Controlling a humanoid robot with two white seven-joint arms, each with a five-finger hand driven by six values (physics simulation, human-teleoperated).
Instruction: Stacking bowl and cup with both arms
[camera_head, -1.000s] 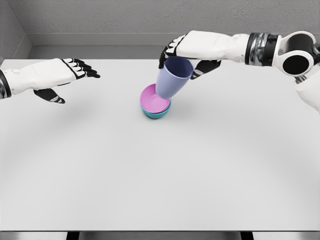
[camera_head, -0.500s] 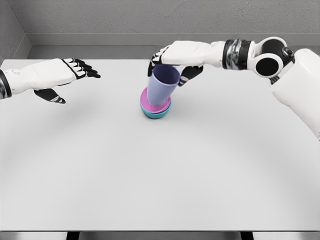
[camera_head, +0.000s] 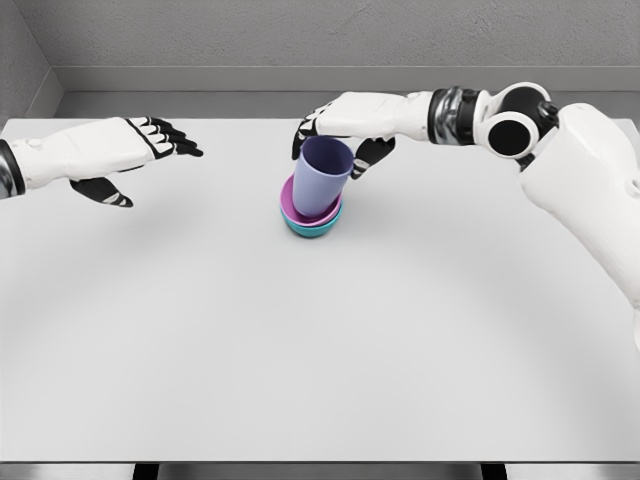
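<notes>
A lavender cup (camera_head: 322, 176) stands nearly upright inside a pink bowl (camera_head: 292, 206), which nests in a teal bowl (camera_head: 312, 229) at the table's far middle. My right hand (camera_head: 338, 132) reaches in from the right and wraps the cup's rim, with fingers (camera_head: 306, 126) at its left side and the thumb (camera_head: 368, 156) at its right side. My left hand (camera_head: 140, 143) hovers over the left of the table, well apart from the stack, fingers spread and holding nothing.
The white table (camera_head: 320, 340) stretches wide in front of the stack. A grey wall (camera_head: 200, 40) runs behind the table's far edge. My right forearm (camera_head: 455, 105) crosses above the table's back right part.
The right hand has moved left and down with the cup. The cup went from tilted above the bowls to nearly upright inside the pink bowl. The left arm stayed put.
</notes>
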